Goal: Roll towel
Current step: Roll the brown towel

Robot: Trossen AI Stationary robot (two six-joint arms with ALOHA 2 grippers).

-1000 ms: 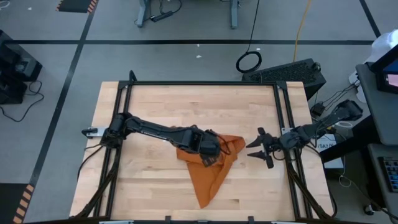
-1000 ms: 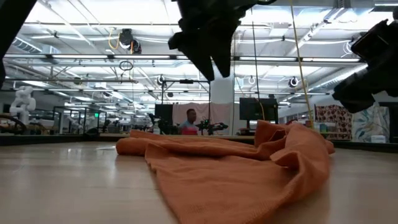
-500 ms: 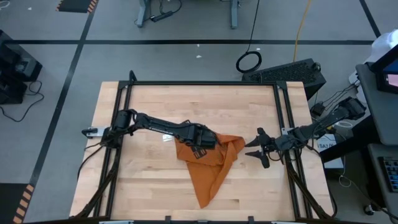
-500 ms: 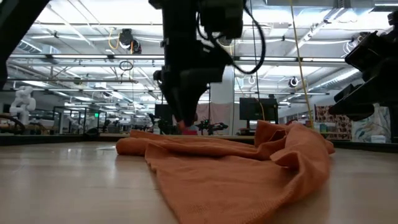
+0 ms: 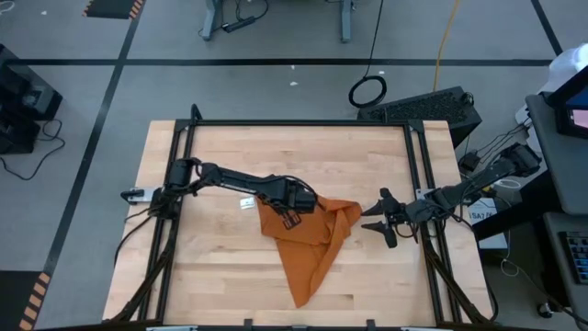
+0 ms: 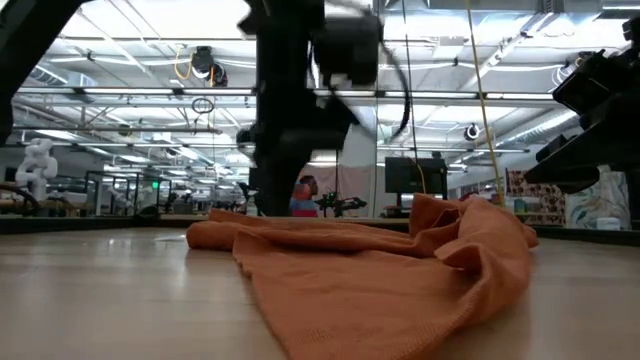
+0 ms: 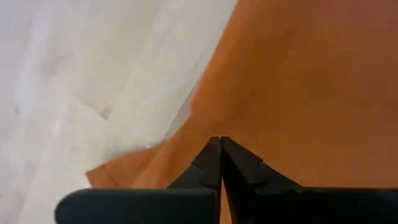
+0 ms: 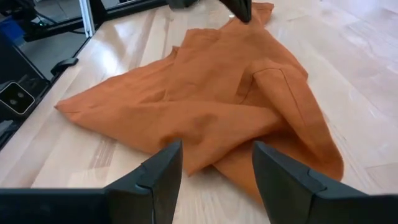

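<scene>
L gripper (image 6: 285,190) blurred, towel (image 5: 308,244) grip unclear.

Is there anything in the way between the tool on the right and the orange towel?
No, nothing visible. The right tool hangs open beside the towel, with only bare table between them. The left tool is shut at the towel's far edge.

Rumpled burnt-orange cloth towel (image 5: 308,241) on the table.
It lies unrolled in loose folds, one corner under the shut left gripper (image 5: 287,208), tapering to a point; the spread right gripper (image 5: 376,222) is just beside it.
</scene>
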